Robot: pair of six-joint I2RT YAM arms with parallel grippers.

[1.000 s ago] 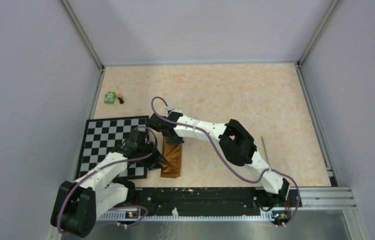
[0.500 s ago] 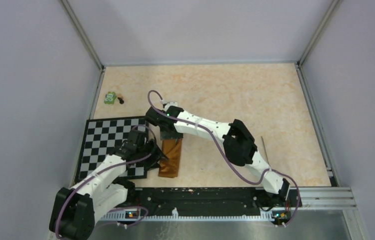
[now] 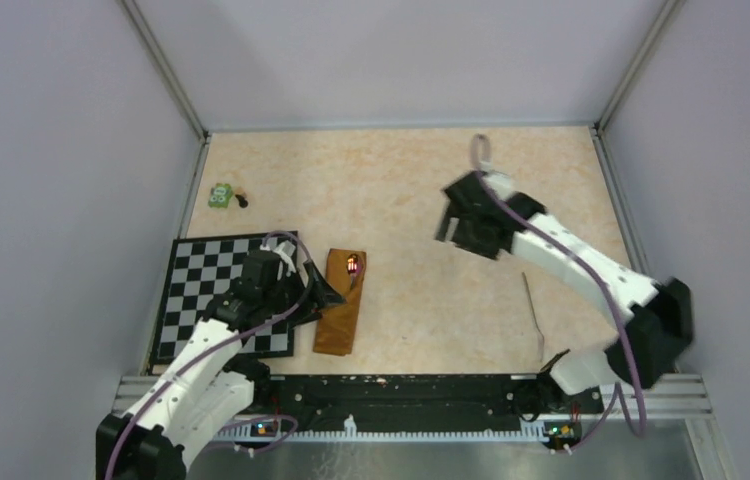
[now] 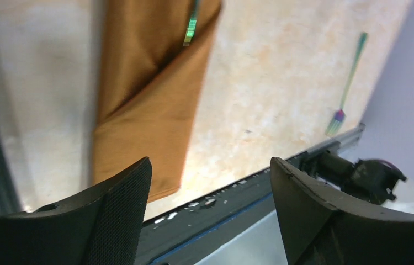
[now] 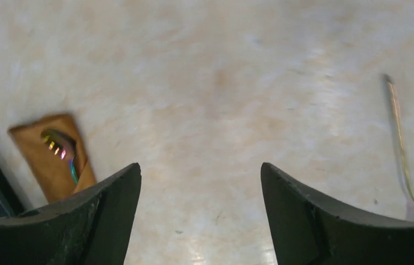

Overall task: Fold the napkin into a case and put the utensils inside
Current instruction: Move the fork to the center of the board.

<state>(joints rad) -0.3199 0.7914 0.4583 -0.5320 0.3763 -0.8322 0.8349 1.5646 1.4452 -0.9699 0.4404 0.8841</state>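
Over by the left edge of the table (image 3: 551, 180), towards the far corner, sits a little green toy (image 3: 218, 195) with a small black piece (image 3: 242, 202) just beside it. Nearer to me, a black-and-white checkered mat (image 3: 211, 280) lies along that same left edge, reaching down almost to the near edge.

The left arm leans over the mat's right side. The left gripper (image 3: 323, 295) hovers at the mat's right edge, pointing at the cloth. From its wrist camera the left gripper (image 4: 210, 163) has its two fingers (image 4: 119, 212) well apart with nothing between them, only the tabletop and the near end of the cloth below.

Just right of the mat is the case (image 3: 341, 318): the rust-orange napkin folded into a narrow flat strip, running from its far end down close to the near edge, left of the table's middle. A diagonal fold crosses the case (image 4: 144, 105). One utensil (image 3: 353, 265) rests at the far end, its rainbow head showing on the cloth; the shiny handle (image 4: 191, 27) slips under the fold.

Past the middle, the right arm reaches high over the far half of the table. The right gripper (image 3: 451, 228) hangs in the air well apart from everything, its jaws spread wide and holding nothing.

Its own camera looks down past the gripper (image 5: 200, 168) at bare tabletop, with the case (image 5: 47, 157) off to one side. On the right half, near the near edge, a slim fork (image 3: 531, 305) lies alone on the table.
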